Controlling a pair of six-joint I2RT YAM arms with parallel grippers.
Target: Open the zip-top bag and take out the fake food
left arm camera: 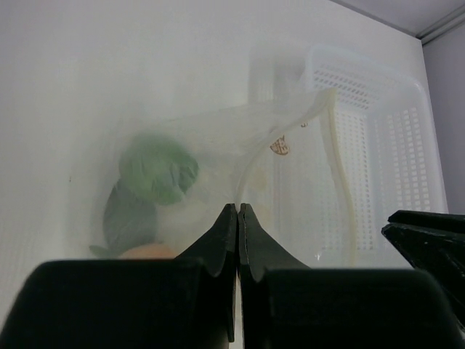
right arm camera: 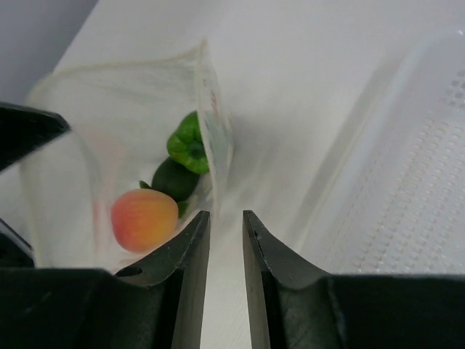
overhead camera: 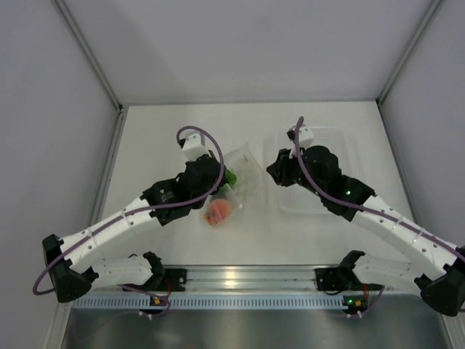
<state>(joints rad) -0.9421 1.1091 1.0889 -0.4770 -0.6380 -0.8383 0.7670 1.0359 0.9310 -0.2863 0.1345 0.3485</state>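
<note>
The zip-top bag (overhead camera: 243,171) lies mid-table, its mouth spread open toward the right. My left gripper (overhead camera: 220,182) is shut on the bag's film; in the left wrist view its jaws (left arm camera: 238,207) pinch one edge of the bag (left arm camera: 283,123). Inside are the green pepper (right arm camera: 187,142), the dark avocado (right arm camera: 174,178) and the peach (right arm camera: 144,218). The tomatoes are not in view. My right gripper (right arm camera: 225,214) is open by a narrow gap, its tips clear of the bag, just to the right of its open edge (right arm camera: 214,138). It also shows in the top view (overhead camera: 270,172).
The rigid clear tray (overhead camera: 341,145) stands to the right of the bag, partly under my right arm. It also shows in the left wrist view (left arm camera: 392,138) and the right wrist view (right arm camera: 414,189). Grey walls close the table's left, right and back.
</note>
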